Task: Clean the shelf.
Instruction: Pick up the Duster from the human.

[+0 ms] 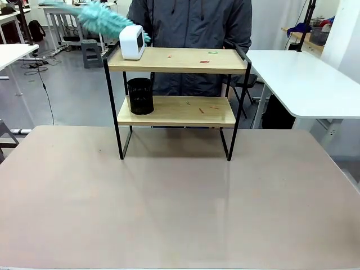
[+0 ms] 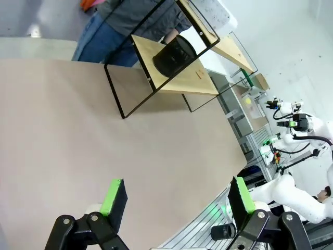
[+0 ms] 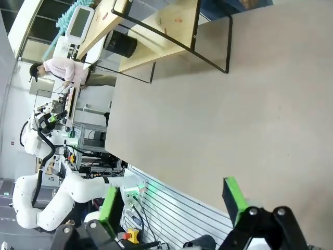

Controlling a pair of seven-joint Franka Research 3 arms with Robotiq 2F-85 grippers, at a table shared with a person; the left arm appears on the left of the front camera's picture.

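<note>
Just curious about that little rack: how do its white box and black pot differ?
The white box stands on the top board of the shelf; the black pot stands on the lower board. The box is squarish, the pot round. Both sit upright near the left end.

Teal duster [image 1: 107, 19], black-framed tan shelf [image 1: 177, 61]

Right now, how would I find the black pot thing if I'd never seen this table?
Look at the big tan table, then at the little two-board shelf standing at its far side, in front of the person. On the lower board, at the left end, stands a round black cup; the white boxy gadget sits on the top board instead.
</note>
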